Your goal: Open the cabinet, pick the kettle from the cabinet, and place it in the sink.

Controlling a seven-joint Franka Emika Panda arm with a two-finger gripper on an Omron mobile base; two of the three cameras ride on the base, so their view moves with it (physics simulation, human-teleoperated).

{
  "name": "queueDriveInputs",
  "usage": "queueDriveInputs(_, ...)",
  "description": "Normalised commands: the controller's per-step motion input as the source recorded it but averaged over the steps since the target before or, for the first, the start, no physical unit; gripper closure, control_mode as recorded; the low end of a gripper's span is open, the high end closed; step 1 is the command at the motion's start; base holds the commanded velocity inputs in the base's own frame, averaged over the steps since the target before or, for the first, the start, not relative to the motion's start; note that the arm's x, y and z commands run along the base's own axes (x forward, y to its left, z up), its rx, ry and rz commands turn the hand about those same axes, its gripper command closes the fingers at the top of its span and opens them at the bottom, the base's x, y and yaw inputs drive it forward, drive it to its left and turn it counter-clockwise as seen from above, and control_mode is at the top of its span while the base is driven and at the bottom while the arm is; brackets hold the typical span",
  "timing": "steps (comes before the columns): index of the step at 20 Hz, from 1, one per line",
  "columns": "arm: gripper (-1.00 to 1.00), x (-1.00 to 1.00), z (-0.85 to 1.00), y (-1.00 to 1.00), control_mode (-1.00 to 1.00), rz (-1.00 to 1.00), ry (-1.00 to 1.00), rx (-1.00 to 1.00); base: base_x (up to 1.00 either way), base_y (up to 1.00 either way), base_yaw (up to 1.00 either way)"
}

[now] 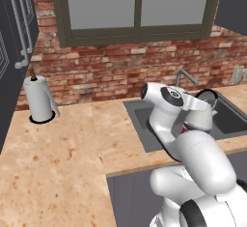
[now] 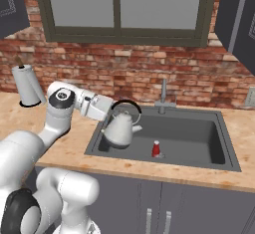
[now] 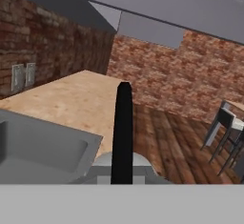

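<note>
Silver-grey, the kettle hung upright over the left end of the sink, because the end effector was clamped on its black arched handle to carry it in. Its spout pointed right, toward the small red bottle, and its long axis stood vertical, lid up.

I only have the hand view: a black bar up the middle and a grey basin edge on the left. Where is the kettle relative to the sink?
Observer: The kettle hangs over the left end of the sink, held by its arched handle in the end effector.
Operator: Anything already in the basin?
Observer: Yes, a small red bottle stands on the basin floor, right of the kettle.
Operator: Where's the faucet?
Observer: The faucet rises at the back rim, beyond the kettle's spout.
</note>
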Motion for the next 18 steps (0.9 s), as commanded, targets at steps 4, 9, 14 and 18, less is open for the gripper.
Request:
queueDriveInputs(4, 1.0, 0.23, -0.06, -0.17, -1.0, 0.0, 0.0, -0.04, 0.0, 0.0, 0.0)
queueDriveInputs(9, 1.0, 0.22, -0.08, -0.19, -1.0, 0.0, 0.0, -0.04, 0.0, 0.0, 0.0)
queueDriveInputs(14, 1.0, 0.14, -0.17, -0.22, -1.0, 0.0, 0.0, 0.0, 0.0, 0.0, 0.0)
queueDriveInputs(18, 1.0, 0.11, -0.18, -0.24, -1.0, 0.0, 0.0, 0.0, 0.0, 0.0, 0.0)
